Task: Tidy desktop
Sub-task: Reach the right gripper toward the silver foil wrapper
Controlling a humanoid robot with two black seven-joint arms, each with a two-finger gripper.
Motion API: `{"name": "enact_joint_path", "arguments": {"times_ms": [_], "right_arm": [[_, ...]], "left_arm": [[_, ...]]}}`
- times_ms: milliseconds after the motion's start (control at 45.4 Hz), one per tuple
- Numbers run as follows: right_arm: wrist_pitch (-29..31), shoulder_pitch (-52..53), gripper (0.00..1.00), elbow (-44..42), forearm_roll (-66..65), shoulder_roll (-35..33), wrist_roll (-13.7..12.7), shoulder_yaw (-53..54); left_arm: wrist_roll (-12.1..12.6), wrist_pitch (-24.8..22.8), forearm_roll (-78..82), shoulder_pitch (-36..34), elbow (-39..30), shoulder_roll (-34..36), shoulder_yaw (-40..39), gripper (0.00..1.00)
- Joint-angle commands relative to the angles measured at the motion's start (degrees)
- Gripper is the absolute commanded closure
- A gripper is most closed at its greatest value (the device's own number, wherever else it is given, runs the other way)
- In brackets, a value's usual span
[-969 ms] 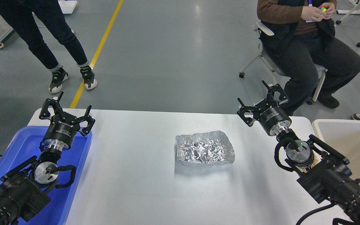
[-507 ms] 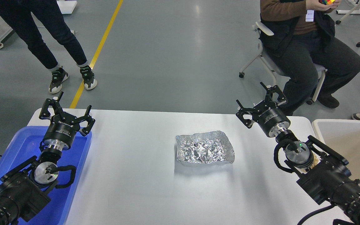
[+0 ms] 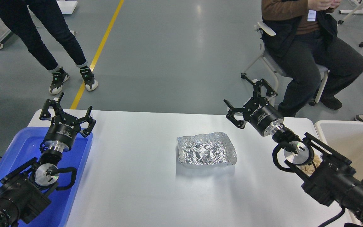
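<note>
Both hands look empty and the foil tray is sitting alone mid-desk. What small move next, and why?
Probably ease the right hand left and down toward the foil tray. It is open and empty and nearer the tray than the left hand, which hangs open over the blue tray. The foil tray is the only loose item in the middle of the desktop.

There is one wide white smooth desk (image 3: pixel 131 189). On it lies one crumpled silver foil tray (image 3: pixel 206 149). One blue plastic tray (image 3: pixel 20 148) and one beige-white tub (image 3: pixel 351 138) stand beside. Two black two-finger pincers: left pincer (image 3: pixel 66 112), right pincer (image 3: pixel 249 97).
</note>
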Motion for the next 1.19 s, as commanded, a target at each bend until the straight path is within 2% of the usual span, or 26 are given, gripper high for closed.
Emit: {"name": "enact_joint_path", "arguments": {"times_ms": [0,176,396,595,903,1057,1167], "right_arm": [[-1.9,1.1,0.0,7.7,-14.6,-3.7,0.1,-5.4],[-2.4,5.0,0.0,7.4,-24.8,-5.5,0.1,-10.1],[-6.1,12.9,0.0,5.5,-40.4,-5.6,0.5,-22.0],[-6.6,17.3,0.0,2.4,-51.6,-5.7,2.6,-31.6],[-9.1,17.7,0.0,-0.6,-58.6,-5.7,4.0,-38.9],[-13.8,17.5,0.0,-4.9,-61.7,-5.3,5.6,-43.5],[-16.1,17.5,0.0,-7.1,-61.7,-5.0,8.1,-46.7]], "left_arm": [[0.0,0.1,0.0,-0.1,0.0,0.0,0.0,0.0],[0.0,0.1,0.0,-0.1,0.0,0.0,0.0,0.0],[0.0,0.0,0.0,-0.1,0.0,0.0,0.0,0.0],[0.0,0.0,0.0,-0.1,0.0,0.0,0.0,0.0],[0.0,0.0,0.0,-0.1,0.0,0.0,-0.1,0.0],[0.0,0.0,0.0,0.0,0.0,0.0,-0.1,0.0],[0.0,0.0,0.0,0.0,0.0,0.1,0.0,0.0]]}}
